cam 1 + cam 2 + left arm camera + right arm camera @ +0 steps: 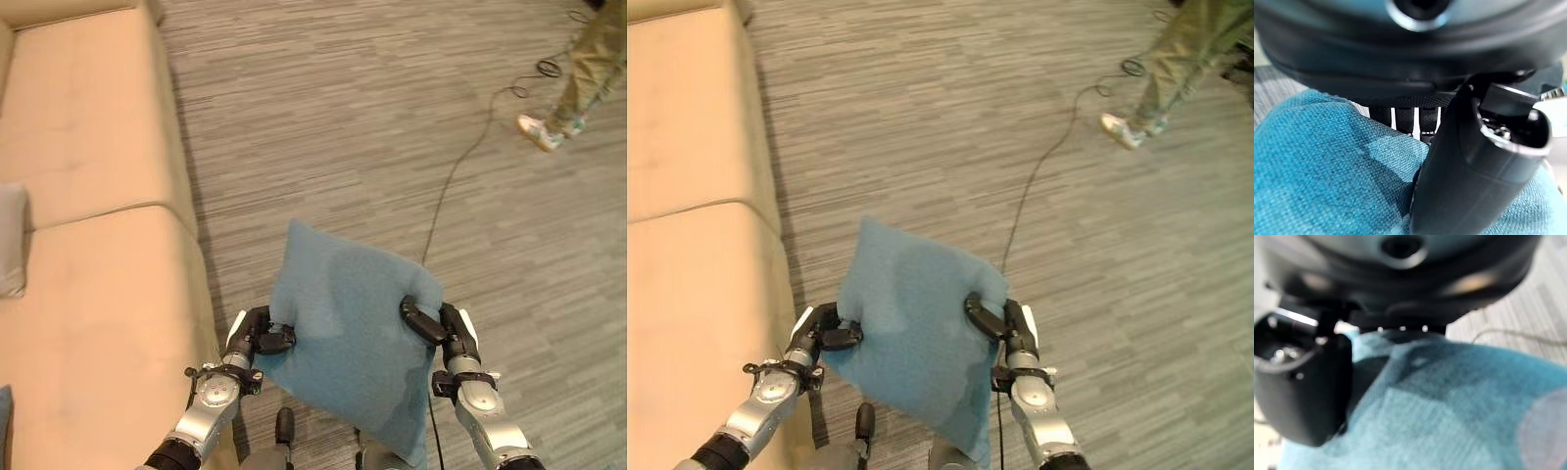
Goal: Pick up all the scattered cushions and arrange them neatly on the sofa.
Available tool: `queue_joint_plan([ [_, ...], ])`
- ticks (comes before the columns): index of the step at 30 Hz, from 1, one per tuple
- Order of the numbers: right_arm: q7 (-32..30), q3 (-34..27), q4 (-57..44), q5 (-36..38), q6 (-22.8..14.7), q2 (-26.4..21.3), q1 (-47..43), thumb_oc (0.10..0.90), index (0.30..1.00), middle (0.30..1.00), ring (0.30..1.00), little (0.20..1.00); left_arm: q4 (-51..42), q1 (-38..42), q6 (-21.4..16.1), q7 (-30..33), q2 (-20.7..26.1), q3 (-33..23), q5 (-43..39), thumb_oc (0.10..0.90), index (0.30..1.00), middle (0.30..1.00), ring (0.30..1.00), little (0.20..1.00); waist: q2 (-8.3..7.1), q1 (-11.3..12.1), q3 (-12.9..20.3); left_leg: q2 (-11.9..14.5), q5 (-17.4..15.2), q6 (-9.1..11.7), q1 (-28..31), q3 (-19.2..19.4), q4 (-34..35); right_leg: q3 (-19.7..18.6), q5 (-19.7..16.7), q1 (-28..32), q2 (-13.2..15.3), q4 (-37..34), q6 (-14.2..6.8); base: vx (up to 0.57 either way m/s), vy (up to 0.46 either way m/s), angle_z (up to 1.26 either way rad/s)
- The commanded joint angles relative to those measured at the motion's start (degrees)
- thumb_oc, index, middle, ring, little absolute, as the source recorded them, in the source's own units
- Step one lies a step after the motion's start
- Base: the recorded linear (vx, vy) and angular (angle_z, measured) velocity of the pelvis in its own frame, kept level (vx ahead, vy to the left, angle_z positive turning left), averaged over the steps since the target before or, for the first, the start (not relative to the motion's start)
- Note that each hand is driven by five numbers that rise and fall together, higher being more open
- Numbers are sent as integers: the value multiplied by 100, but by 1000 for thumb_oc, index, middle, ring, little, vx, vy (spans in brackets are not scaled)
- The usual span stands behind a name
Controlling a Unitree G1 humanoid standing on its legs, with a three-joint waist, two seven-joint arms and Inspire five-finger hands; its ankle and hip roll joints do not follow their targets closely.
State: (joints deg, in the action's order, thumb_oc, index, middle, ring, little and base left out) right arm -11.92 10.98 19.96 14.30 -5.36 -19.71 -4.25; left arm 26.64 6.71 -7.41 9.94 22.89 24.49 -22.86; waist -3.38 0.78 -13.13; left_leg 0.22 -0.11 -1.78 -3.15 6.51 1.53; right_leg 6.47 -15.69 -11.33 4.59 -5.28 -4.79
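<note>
The blue cushion (348,333) is pinched at opposite edges by the left hand (257,335) and right hand (438,327), with the sofa (98,294) lying to the left.

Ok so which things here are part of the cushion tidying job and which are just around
Part of the job:
- blue cushion, held over the floor between the left hand and right hand
- beige sofa, to the robot's left
- grey cushion, already on the sofa

Just around:
- person walking on the floor at far right
- carpet floor
</note>
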Motion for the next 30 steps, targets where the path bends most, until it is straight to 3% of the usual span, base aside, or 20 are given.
queue_joint_plan([
  [1, 599, 536, -702, -49, -649, 133, -408, 400, 300, 300, 300, 300, -993, 1102, -892, -314, -824, 484, 340, 400, 300, 300, 300, 300, 393, 59, 485, -296, -695, 184, 90, -441, -300, 926, 1879, 805, 144, 692, -246, 243, -125, -79],
  [3, 586, 506, -745, -26, -629, 133, -340, 400, 300, 300, 300, 300, -930, 1001, -866, -232, -850, 362, 358, 400, 300, 300, 300, 300, 449, -147, 481, -206, -750, 214, 389, -395, -62, 884, 1509, 326, 312, 419, -369, 374, -205, -50],
  [5, 621, 508, -801, -17, -600, 161, -259, 400, 300, 300, 300, 300, -930, 901, -867, -237, -870, 284, 225, 400, 300, 300, 300, 300, 540, -245, 435, -37, -773, 283, 667, -333, 109, 994, 1386, -55, 394, 365, -429, 289, -141, -39],
  [9, 676, 422, -879, -27, -546, 112, 34, 400, 300, 300, 300, 300, -936, 810, -880, -309, -882, 279, 77, 400, 300, 300, 300, 300, 555, -452, 393, 173, -854, 420, 1182, -409, 243, 973, 1215, -204, 402, 371, -519, 416, -274, -14],
  [10, 701, 352, -837, 3, -541, 106, 255, 400, 300, 300, 300, 300, -966, 728, -848, -342, -881, 304, 107, 400, 300, 300, 300, 300, 531, -526, 450, 375, -830, 564, 1344, -441, 77, 908, 1176, -122, 295, 455, -431, 411, -393, 34],
  [12, 733, 342, -724, 25, -544, 36, 392, 400, 300, 300, 300, 300, -966, 627, -848, -383, -852, 275, 64, 400, 300, 300, 300, 300, 581, -527, 491, 813, -309, 758, 1138, -383, -830, 915, 1318, 84, 7, 571, -218, 377, -401, 43],
  [13, 733, 342, -724, 25, -544, 36, 392, 400, 300, 300, 300, 300, -966, 627, -848, -383, -852, 275, 64, 400, 300, 300, 300, 300, 581, -527, 491, 813, -309, 758, 1138, -383, -830, 915, 1318, 84, 7, 571, -218, 285, -465, 8],
  [14, 713, 364, -599, 63, -550, -52, 345, 400, 300, 300, 300, 300, -989, 587, -834, -442, -817, 222, -152, 400, 300, 300, 300, 300, 440, -377, 340, 901, 248, 599, 294, -492, -2604, 930, 1425, 463, -131, 536, 82, 178, -337, -19],
  [15, 713, 364, -597, 63, -550, -48, 340, 400, 300, 300, 300, 300, -989, 590, -834, -443, -813, 221, -153, 400, 300, 300, 300, 300, 427, -394, 354, 884, 259, 594, 255, -509, -2618, 943, 1415, 442, -113, 532, 81, 304, -571, -35],
  [16, 613, 382, -562, 49, -531, -127, 171, 400, 300, 300, 300, 300, -1062, 597, -802, -464, -814, 216, -261, 400, 300, 300, 300, 300, 318, -191, 137, 871, 243, 436, -340, -325, -3706, 898, 1591, 771, -203, 480, 261, 217, -312, -42],
  [17, 556, 374, -560, 71, -516, -133, 80, 400, 300, 300, 300, 300, -1066, 614, -786, -429, -829, 186, -288, 400, 300, 300, 300, 300, 257, -81, 74, 642, -31, 379, -634, -247, -3882, 825, 1683, 903, -214, 425, 267, 220, -311, -42],
  [18, 556, 373, -559, 71, -516, -130, 75, 400, 300, 300, 300, 300, -1065, 619, -785, -428, -826, 186, -289, 400, 300, 300, 300, 300, 245, -87, 83, 629, -18, 371, -653, -247, -3879, 828, 1677, 886, -200, 425, 264, 309, -179, -29],
  [19, 474, 383, -579, 148, -524, -107, -104, 400, 300, 300, 300, 300, -1089, 578, -751, -384, -896, 139, -444, 400, 300, 300, 300, 300, 184, 106, 44, 238, -360, 359, -1240, -110, -3658, 768, 1842, 1188, -255, 282, 211, 347, -144, -12],
  [21, 436, 481, -580, 160, -560, -46, -343, 400, 300, 300, 300, 300, -1087, 524, -735, -294, -950, 72, -525, 400, 300, 300, 300, 300, 144, 268, 107, 76, -459, 314, -1484, 86, -2860, 813, 2030, 1434, -290, 198, 159, 482, -117, -7],
  [23, 398, 641, -486, 50, -557, -2, -622, 400, 300, 300, 300, 300, -1089, 439, -686, -241, -978, -22, -599, 400, 300, 300, 300, 300, 188, 499, 210, -35, -116, 337, -1512, 132, -1562, 854, 2213, 1709, -420, 142, 105, 428, 2, -8],
  [24, 397, 643, -483, 50, -559, -1, -626, 400, 300, 300, 300, 300, -1090, 440, -685, -241, -978, -24, -599, 400, 300, 300, 300, 300, 178, 495, 217, -49, -74, 336, -1496, 134, -1502, 857, 2207, 1698, -410, 142, 105, 580, 61, -23],
  [25, 436, 794, -382, -72, -548, 50, -858, 400, 300, 300, 300, 300, -1138, 277, -657, -233, -945, -151, -660, 400, 300, 300, 300, 300, 225, 780, 279, -78, 402, 451, -1631, 29, -351, 855, 2417, 2015, -565, 153, 87, 389, 43, -24],
  [28, 468, 915, -355, -182, -525, 88, -1036, 400, 300, 300, 300, 300, -1197, 172, -671, -268, -906, -237, -758, 400, 300, 300, 300, 300, 186, 980, 295, -15, 586, 521, -1863, -2, 308, 826, 2571, 2251, -614, 193, 88, 536, 104, -34],
  [29, 531, 1062, -331, -318, -487, 136, -1181, 400, 300, 300, 300, 300, -1200, 112, -660, -244, -874, -352, -767, 400, 300, 300, 300, 300, 161, 1089, 298, 167, 640, 576, -2170, 327, 347, 852, 2735, 2476, -682, 232, 91, 322, 110, -24],
  [30, 531, 1065, -331, -319, -486, 141, -1182, 400, 300, 300, 300, 300, -1203, 109, -658, -244, -869, -355, -767, 400, 300, 300, 300, 300, 138, 1091, 282, 148, 627, 574, -2145, 345, 347, 848, 2750, 2496, -655, 236, 84, 662, 278, -30],
])
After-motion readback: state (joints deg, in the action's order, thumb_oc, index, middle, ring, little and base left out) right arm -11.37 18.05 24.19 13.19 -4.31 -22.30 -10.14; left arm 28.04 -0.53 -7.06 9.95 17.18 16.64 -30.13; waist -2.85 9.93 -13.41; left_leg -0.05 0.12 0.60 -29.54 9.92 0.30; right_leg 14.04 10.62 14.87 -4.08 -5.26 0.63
